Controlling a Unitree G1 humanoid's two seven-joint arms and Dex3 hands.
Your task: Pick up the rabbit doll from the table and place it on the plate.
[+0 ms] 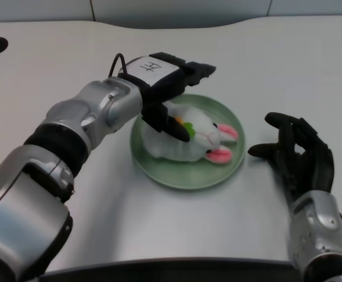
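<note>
the soft white plush rabbit doll (197, 138), with pink-lined ears and a small orange and green carrot patch on its body, lies face up on the round pale green plate (172, 175). its ears point toward the robot's right, near the plate's right rim, and its rounded body fills the middle and left part of the plate. the plate rests flat on the white table (265, 64), roughly in the centre of the view.

the robot's left hand (171, 97), black with a white label on its back, reaches in from the left on the end of the silver forearm (97, 111) and hangs over the far left part of the plate. its thumb lies over the doll's body in view, while other fingers stretch out above the plate's far rim. the hand is open and does not hold the doll; whether it touches the doll cannot be told from this angle.

the right hand (300, 155) rests on the table just to the right of the plate, fingers loosely curled
</note>
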